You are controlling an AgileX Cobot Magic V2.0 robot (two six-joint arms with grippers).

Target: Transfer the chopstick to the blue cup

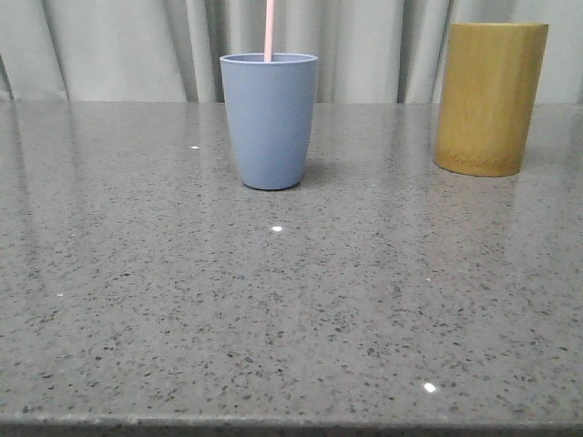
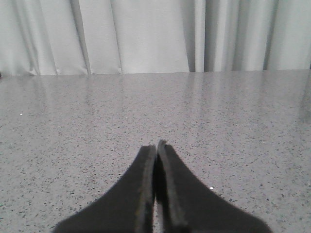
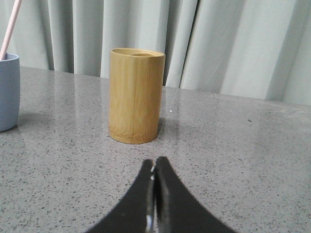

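Observation:
The blue cup (image 1: 270,120) stands upright on the grey speckled table, left of centre in the front view. A pale pink chopstick (image 1: 270,30) rises out of it past the top of the frame. In the right wrist view the same cup (image 3: 8,92) and chopstick (image 3: 9,29) show at the frame's edge. My right gripper (image 3: 154,164) is shut with nothing in it, low over the table a short way before the bamboo holder. My left gripper (image 2: 156,146) is shut and empty over bare table. Neither gripper shows in the front view.
A tall tan bamboo holder (image 1: 490,97) stands at the back right of the table; it also appears in the right wrist view (image 3: 135,95), and nothing shows above its rim. Grey curtains (image 1: 137,45) hang behind the table. The table's front edge (image 1: 291,423) runs along the bottom.

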